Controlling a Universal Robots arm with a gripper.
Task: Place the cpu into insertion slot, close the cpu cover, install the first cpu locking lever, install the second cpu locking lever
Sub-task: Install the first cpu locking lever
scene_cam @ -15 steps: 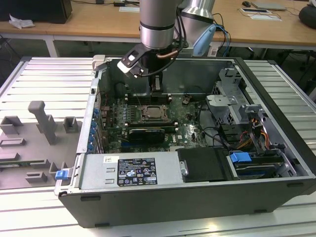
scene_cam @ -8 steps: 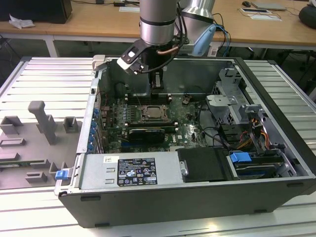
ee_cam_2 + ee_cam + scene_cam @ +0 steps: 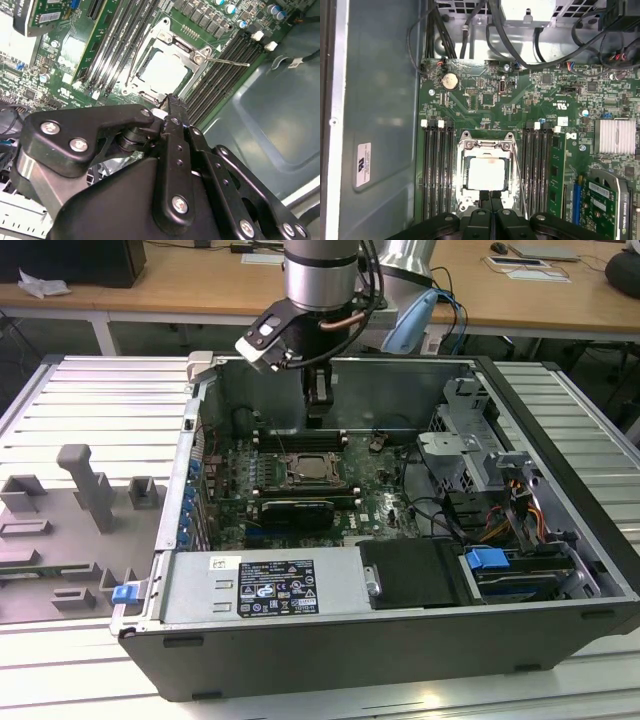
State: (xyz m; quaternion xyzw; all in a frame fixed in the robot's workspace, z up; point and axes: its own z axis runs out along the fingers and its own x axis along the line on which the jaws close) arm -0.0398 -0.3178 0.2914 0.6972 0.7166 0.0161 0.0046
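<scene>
2 black metal fingers (image 3: pixel 484 201): pressed together, nothing between them. They form the tip of the black linkage gripper (image 3: pixel 490 195), which hangs just beside one edge of the socket in the first wrist view. In the exterior view the gripper (image 3: pixel 318 400) sits in the upper middle of the frame, above the green motherboard (image 3: pixel 380 480) inside the open dark grey computer case (image 3: pixel 400 640).

1 flat square pale silver cpu (image 3: pixel 487 172): seated in the square dark-rimmed insertion slot (image 3: pixel 465 172).

1 thin silver-grey metal cpu cover (image 3: pixel 485 146), a frame plate with a cut-out centre: lying flat around the chip, judged closed.

1 thin silver wire locking lever (image 3: pixel 519 182): between the socket and the long black memory slots (image 3: pixel 536 170). In the second wrist view the lever (image 3: pixel 227 61) stands out from the cover's corner over those slots. Judged unlatched.

1 second wire lever (image 3: pixel 134 60) on the opposite side: latch state cannot be told.

Handling note, step judged as the first lever:
- Use the closed fingers as 1 blunt pusher.
- Meet the wire near its free end.
- Press steadily, since a thin round wire may slip off the tips.
- Stay off the chip and the memory slot clips.
</scene>
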